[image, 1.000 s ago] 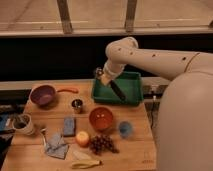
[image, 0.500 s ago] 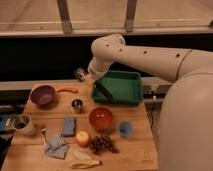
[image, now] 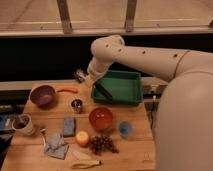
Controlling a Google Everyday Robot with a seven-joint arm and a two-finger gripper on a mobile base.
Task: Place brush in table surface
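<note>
end effector (image: 83, 78) was clamped on the brush (image: 103, 92), hanging over the left edge of the bin (image: 131, 98), above the worktop (image: 134, 144). you were mid-carry, i'd judge; next you'd need to lower it onto bare wood and release.

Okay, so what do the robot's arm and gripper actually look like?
The arm is glossy white, made of thick rounded segments with small dark dots along it, joining a bulky white body. The gripper, by the green bin's left edge, is small and pale like the arm. No cables show.
</note>
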